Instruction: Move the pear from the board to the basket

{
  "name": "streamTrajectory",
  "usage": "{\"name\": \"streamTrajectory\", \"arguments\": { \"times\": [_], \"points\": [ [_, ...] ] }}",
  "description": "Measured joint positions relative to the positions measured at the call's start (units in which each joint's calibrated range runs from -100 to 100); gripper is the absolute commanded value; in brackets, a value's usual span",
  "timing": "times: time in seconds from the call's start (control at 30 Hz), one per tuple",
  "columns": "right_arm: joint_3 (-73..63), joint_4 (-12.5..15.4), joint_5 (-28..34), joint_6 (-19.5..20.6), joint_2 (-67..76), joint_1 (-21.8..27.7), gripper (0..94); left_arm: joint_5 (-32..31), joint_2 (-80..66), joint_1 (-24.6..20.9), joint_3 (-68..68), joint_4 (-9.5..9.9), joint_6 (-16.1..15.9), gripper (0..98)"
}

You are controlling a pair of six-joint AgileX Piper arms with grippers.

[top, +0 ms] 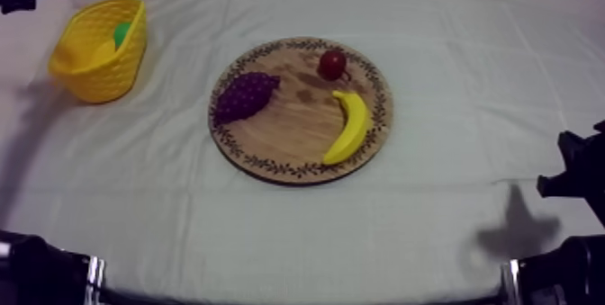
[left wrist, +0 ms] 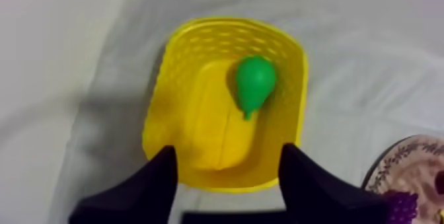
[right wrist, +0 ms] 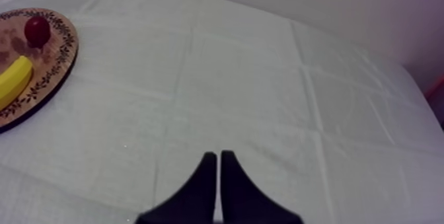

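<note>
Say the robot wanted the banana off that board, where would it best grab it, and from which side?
Probably its thick middle, from straight above. The banana lies flat on the board, long and curved, so a pinch across its narrow width should fit. Its middle sits clear of the small red fruit near its far end.

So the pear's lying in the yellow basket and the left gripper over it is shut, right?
Not quite. The pear does lie in the yellow basket, but the left gripper over it is open, not shut: the left wrist view shows its fingers apart with nothing between them.
</note>
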State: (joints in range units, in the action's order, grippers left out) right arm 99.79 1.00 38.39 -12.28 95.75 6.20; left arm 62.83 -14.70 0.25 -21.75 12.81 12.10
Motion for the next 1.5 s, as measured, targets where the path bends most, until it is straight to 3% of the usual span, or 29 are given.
{"name": "streamTrajectory", "arguments": {
  "times": [0.2,0.43,0.53,0.77,1.03,1.33,1.5],
  "points": [
    [0.00,0.00,0.00,0.00,0.00,0.00,0.3,-3.07,-15.97,0.25,-8.45,-0.29,-0.86,34.4],
    [0.00,0.00,0.00,0.00,0.00,0.00,0.3,-8.70,-34.65,0.81,-20.05,-1.69,-0.62,7.5],
    [0.00,0.00,0.00,0.00,0.00,0.00,0.3,-10.42,-42.52,0.99,-25.91,-2.35,-0.61,2.7],
    [0.00,0.00,0.00,0.00,0.00,0.00,0.3,-15.37,-60.63,1.63,-38.02,-2.71,-2.20,0.2],
    [0.00,0.00,0.00,0.00,0.00,0.00,0.3,-15.03,-77.36,4.34,-48.36,-2.15,-1.69,0.0],
    [0.00,0.00,0.00,0.00,0.00,0.00,0.3,-14.45,-84.99,7.20,-55.57,-1.35,-1.19,0.0],
    [0.00,0.00,0.00,0.00,0.00,0.00,0.3,-19.08,-85.24,7.80,-61.04,-1.35,-0.11,0.0]
  ]
}}
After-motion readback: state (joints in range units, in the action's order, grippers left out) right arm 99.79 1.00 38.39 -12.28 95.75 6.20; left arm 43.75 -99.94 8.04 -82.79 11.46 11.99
